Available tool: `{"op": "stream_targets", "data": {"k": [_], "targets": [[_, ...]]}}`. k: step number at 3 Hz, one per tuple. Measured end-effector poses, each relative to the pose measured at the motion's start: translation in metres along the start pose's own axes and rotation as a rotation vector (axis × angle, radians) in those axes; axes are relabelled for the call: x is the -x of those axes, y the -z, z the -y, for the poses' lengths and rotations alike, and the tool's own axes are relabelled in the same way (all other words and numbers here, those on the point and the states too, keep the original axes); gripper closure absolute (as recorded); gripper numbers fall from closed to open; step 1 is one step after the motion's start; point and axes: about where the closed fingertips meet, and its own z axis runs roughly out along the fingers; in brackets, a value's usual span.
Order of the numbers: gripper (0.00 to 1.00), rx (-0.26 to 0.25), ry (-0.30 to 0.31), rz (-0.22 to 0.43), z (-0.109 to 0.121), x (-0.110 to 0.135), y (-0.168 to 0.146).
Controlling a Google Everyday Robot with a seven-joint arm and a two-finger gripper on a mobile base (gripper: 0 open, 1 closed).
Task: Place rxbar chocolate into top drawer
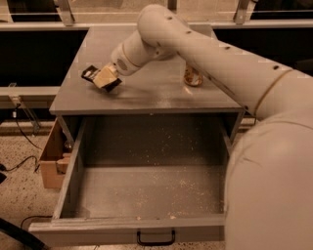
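The rxbar chocolate (90,73), a flat black wrapper, is between the tan fingers (103,78) of my gripper (106,79) over the left part of the grey tabletop (146,93). It is tilted, and its ends stick out on both sides of the fingers. The gripper is shut on it. The top drawer (127,229) is pulled open below the tabletop. Its crumb-speckled floor shows and a black handle (155,238) is on its front panel. My arm crosses from the right and hides the drawer's right front corner.
A gold-brown drink can (193,76) stands on the tabletop to the right of the gripper, partly behind the arm. A cardboard box (51,161) sits on the floor left of the drawer, with cables (22,129) near it. A rail (63,12) runs behind the table.
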Motion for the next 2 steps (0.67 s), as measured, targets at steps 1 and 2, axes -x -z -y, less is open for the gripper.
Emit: {"op": "stream_targets", "data": {"k": [1,2], "targets": [[1.0,0.005,0.031,0.065,0.005,-0.018,0.06],[1.0,-0.042,0.044,0.068,0.011,-0.062,0.125]]}}
